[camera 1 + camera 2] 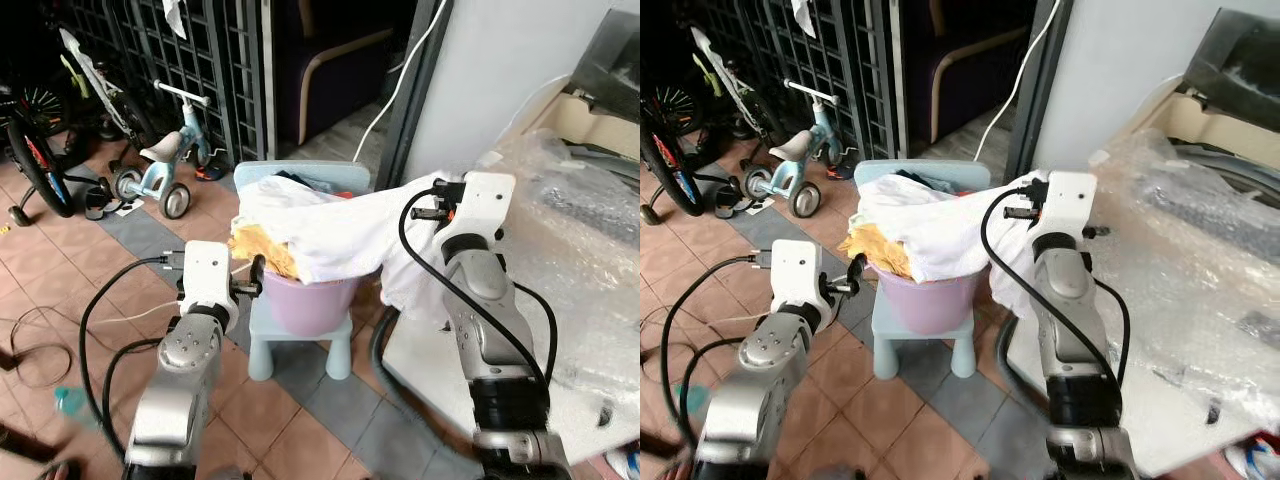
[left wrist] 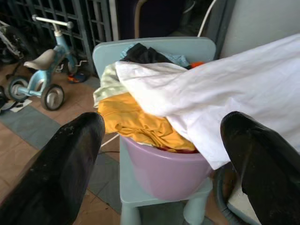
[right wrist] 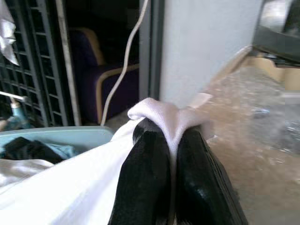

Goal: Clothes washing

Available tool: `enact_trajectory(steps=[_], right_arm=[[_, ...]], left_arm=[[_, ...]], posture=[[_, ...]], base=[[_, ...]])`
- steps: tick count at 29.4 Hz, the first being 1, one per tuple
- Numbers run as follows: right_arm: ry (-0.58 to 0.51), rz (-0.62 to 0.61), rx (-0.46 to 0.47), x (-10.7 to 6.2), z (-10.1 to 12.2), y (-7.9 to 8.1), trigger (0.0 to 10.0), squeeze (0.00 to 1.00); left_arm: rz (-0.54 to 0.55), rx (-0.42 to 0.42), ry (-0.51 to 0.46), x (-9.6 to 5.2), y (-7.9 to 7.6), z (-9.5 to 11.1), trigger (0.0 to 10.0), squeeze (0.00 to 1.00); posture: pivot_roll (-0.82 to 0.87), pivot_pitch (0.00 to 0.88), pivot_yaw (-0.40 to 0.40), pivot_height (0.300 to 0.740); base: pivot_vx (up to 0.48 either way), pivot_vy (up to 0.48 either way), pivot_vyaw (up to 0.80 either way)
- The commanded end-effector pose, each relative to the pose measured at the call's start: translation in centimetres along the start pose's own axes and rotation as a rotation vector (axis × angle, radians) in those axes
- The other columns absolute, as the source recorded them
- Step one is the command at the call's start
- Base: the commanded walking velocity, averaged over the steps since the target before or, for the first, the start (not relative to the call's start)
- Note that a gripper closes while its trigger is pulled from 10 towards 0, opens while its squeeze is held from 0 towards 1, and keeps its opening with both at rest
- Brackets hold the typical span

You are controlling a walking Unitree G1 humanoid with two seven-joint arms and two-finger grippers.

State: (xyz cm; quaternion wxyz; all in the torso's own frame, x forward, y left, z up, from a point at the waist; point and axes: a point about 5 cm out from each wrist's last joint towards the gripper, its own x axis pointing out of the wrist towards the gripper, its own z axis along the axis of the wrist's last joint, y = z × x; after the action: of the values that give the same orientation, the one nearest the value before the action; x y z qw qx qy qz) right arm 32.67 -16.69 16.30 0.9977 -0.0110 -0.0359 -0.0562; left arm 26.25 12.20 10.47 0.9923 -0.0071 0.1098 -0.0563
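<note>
- While laundry heaps the pink basin (image 1: 305, 300), right tool (image 3: 171, 140) pinches the white garment (image 1: 340, 235), drawing it off the basin.
- Left tool (image 2: 159, 154): spread wide, empty, facing basin.

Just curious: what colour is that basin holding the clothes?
Pale purple basin, best in the left wrist view.

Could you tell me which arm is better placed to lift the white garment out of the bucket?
The right: the right gripper is already shut on the white garment. The left gripper is open, facing the pink bucket.
</note>
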Motion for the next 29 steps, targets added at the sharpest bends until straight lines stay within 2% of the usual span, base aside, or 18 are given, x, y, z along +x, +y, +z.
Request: enact_trajectory(steps=[1,8,13,18,21,25,29], right_arm=[[-0.046,-0.033,-0.010,0.3,0.9,-0.3,10.0,0.00],[-0.071,-0.056,-0.048,0.5,1.2,-0.8,10.0,0.00],[-0.089,-0.021,-0.051,0.8,1.4,-0.5,10.0,0.00],[-0.194,0.068,-0.118,1.6,3.4,-0.3,10.0,0.00],[-0.267,0.101,-0.174,2.7,5.2,-0.6,10.0,0.00],[-0.291,0.104,-0.182,3.6,6.3,-1.2,10.0,0.00],[-0.342,0.179,-0.224,4.5,8.1,-1.0,10.0,0.00]], left_arm=[[-0.010,0.005,-0.028,0.0,0.0,0.6,10.0,0.00],[-0.022,-0.018,-0.027,-0.1,-0.1,0.5,10.0,0.00],[-0.041,-0.038,-0.052,-0.1,-0.2,0.9,10.0,0.00],[-0.060,-0.051,-0.065,-0.1,-0.2,1.1,10.0,0.00],[-0.064,-0.052,-0.060,0.0,-0.2,1.0,10.0,0.00],[-0.068,-0.053,-0.060,0.0,-0.2,1.0,10.0,0.00],[-0.068,-0.053,-0.060,0.1,-0.2,1.1,10.0,0.00]], posture=[[-0.02,0.000,-0.022,0.740],[-0.02,0.000,-0.019,0.740],[-0.02,0.000,-0.018,0.740],[-0.02,0.000,-0.010,0.740],[-0.02,0.000,-0.003,0.740],[-0.02,0.000,0.000,0.740],[-0.02,0.000,0.000,0.740]], base=[[0.000,0.000,-0.80],[0.000,0.000,-0.80],[0.000,0.000,-0.80],[0.307,0.000,-0.80],[0.330,0.000,-0.80],[0.334,0.000,-0.80],[0.323,0.000,-0.80]])
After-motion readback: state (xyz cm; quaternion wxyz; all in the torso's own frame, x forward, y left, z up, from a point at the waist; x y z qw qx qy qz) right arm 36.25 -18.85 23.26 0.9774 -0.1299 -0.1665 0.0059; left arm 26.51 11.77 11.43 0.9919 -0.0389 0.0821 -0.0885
